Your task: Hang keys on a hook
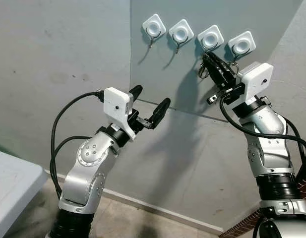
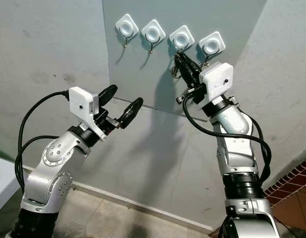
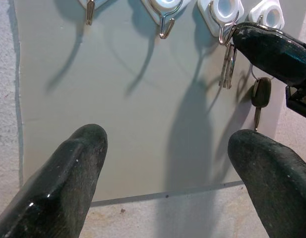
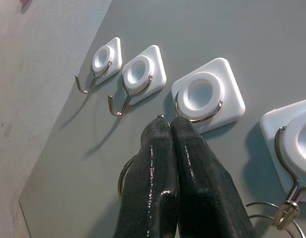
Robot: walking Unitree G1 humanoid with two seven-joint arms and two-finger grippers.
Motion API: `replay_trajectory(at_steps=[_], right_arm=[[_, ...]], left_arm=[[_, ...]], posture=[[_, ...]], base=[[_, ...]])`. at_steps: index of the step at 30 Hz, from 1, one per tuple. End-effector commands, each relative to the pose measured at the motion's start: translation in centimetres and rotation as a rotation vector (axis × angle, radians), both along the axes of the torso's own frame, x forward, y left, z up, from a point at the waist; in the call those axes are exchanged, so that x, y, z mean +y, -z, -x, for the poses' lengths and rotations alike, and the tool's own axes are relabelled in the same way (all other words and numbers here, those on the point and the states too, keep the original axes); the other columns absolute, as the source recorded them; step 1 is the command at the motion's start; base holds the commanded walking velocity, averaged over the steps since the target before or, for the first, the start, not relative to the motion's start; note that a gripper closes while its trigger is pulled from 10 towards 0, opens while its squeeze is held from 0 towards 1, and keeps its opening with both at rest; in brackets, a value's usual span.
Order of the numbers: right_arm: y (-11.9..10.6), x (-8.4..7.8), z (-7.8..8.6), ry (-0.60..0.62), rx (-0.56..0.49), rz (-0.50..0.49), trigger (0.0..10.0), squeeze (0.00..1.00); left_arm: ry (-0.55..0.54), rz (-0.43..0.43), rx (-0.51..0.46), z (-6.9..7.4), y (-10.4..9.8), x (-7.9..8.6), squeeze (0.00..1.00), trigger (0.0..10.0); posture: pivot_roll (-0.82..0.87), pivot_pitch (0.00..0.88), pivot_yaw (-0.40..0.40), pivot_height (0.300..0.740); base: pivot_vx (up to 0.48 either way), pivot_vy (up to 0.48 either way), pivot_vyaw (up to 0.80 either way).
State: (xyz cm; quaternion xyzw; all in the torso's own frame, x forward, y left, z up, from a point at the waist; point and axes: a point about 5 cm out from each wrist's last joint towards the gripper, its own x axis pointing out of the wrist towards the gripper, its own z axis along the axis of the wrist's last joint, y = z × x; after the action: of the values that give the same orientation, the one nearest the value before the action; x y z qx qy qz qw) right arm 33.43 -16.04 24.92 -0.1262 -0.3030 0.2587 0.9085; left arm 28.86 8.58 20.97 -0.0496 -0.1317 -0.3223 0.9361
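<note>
Right gripper (image 4: 170,124) raised, pinching key ring (image 3: 228,64) at third hook (image 4: 195,116), left gripper (image 1: 149,104) open, empty.

Grey panel (image 1: 157,64) on concrete wall (image 1: 53,59) — pale table corner (image 1: 9,188), brick edge (image 2: 296,198)

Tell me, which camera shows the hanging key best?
The left wrist view: the key hangs in plain sight beside the right gripper. The right wrist view catches mere ring wires, and in the head views it hides behind that gripper.
</note>
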Motion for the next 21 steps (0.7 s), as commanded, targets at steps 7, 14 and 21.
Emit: replay_trajectory(at_steps=[7, 14, 21], right_arm=[[1.4, 0.3, -0.4, 0.023, 0.052, 0.088, 10.0, 0.0], [2.6, 0.2, -0.8, 0.054, 0.103, 0.105, 10.0, 0.0], [2.1, -0.5, -1.2, 0.096, 0.115, 0.009, 10.0, 0.0]], left_arm=[[-0.006, 0.002, -0.007, 0.1, -0.3, 0.1, 0.0, 10.0], [-0.008, 0.001, -0.004, 0.1, -0.3, 0.1, 0.0, 10.0], [-0.007, 0.003, -0.001, 0.1, -0.3, 0.1, 0.0, 10.0]], posture=[[0.04, 0.0, -0.064, 0.715], [0.04, 0.0, -0.064, 0.715], [0.04, 0.0, -0.065, 0.715]], base=[[0.0, 0.0, 0.0], [0.0, 0.0, 0.0], [0.0, 0.0, 0.0]])
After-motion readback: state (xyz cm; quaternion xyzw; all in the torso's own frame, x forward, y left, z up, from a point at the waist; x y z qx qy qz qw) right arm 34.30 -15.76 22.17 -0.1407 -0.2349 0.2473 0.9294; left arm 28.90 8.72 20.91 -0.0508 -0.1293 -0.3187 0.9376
